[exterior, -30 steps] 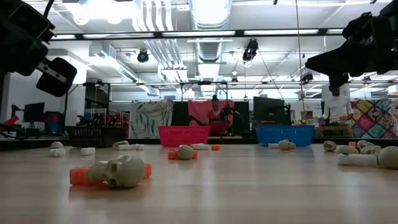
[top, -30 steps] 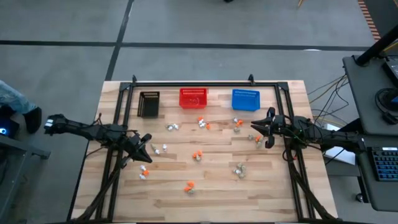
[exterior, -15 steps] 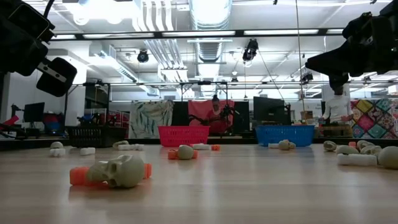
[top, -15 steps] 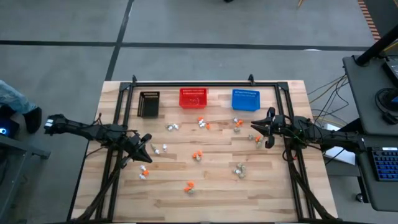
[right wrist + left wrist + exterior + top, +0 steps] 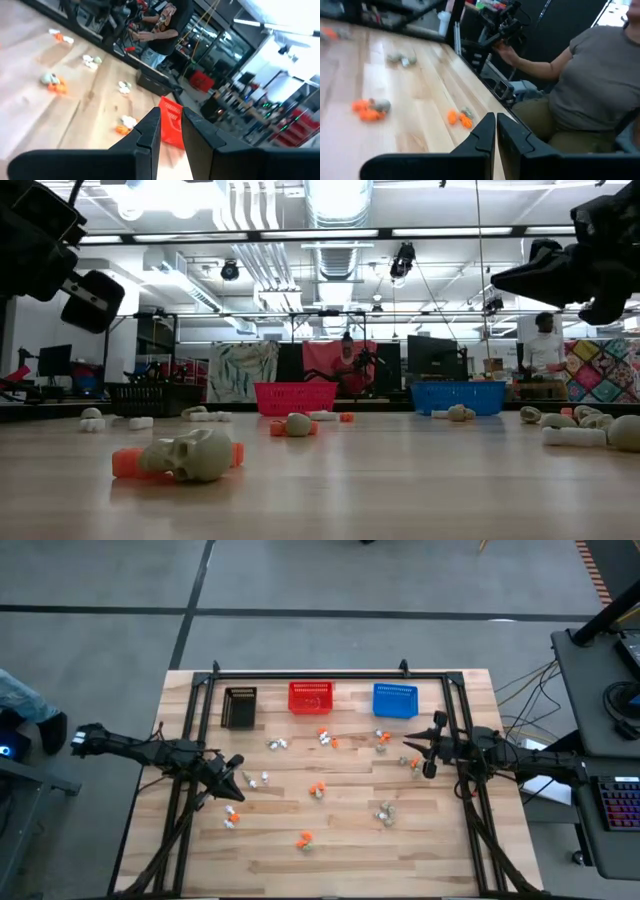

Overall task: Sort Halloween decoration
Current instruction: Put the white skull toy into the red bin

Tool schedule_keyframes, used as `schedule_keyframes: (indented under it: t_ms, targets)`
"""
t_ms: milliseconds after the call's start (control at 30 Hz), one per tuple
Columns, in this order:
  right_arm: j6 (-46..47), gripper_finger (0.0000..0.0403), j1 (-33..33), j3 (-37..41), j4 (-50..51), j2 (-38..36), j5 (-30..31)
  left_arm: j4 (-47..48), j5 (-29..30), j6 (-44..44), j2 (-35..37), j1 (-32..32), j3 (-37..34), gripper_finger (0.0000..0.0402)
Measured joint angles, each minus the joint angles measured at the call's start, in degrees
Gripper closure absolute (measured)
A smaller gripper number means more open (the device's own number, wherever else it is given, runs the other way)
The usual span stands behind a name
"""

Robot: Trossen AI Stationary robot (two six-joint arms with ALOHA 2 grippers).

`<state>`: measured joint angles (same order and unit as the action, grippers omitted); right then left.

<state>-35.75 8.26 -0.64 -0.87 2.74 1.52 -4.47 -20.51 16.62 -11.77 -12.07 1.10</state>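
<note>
While tiny orange, white and beige-grey trinkets (image 5: 316,789) are scattered before the red mesh basket (image 5: 310,697), nothing is held.
A seated person (image 5: 580,95) is shown in the left wrist view; the left gripper (image 5: 232,780) is closed empty, the right gripper (image 5: 421,754) slightly parted, both raised.

two dark jointed arms (image 5: 130,747) with tapered black fingers (image 5: 482,135).

- Mesh baskets: three in a row along the far edge of the table (image 5: 455,840) — one black basket (image 5: 240,707) at the left, one red basket (image 5: 310,697) in the middle, one blue basket (image 5: 395,700) at the right.
- Halloween decoration (image 5: 305,839): about ten small clusters of orange, white and beige-grey trinkets scattered across the table; single pieces are too small to count exactly.
- Robot arms: two.
</note>
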Motion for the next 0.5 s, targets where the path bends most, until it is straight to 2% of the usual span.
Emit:
schedule_keyframes:
  t_ms: [67,200,333,400,500]
  targets:
    - [-1.39,0.0335,0.01,0.00,-0.04,-0.02,0.02,-3.92,2.86,-3.37,0.02,0.00,0.00,0.0402]
    - [-1.90,0.0335,0.01,0.00,-0.22,0.00,-0.03,-14.73,10.74,-3.80,0.02,0.02,0.00,0.0402]
    - [11.54,0.0335,-0.01,0.02,-1.59,-0.02,-1.69,-23.87,15.24,-5.21,0.02,0.02,0.00,0.0402]
    - [17.99,0.0335,-0.01,0.02,-4.62,0.07,-1.38,-26.08,15.41,-7.63,0.02,0.02,0.00,0.0402]
    - [34.44,0.0335,-0.01,0.02,-9.13,0.08,-1.34,-26.78,15.42,-10.03,0.02,0.02,0.00,0.0402]
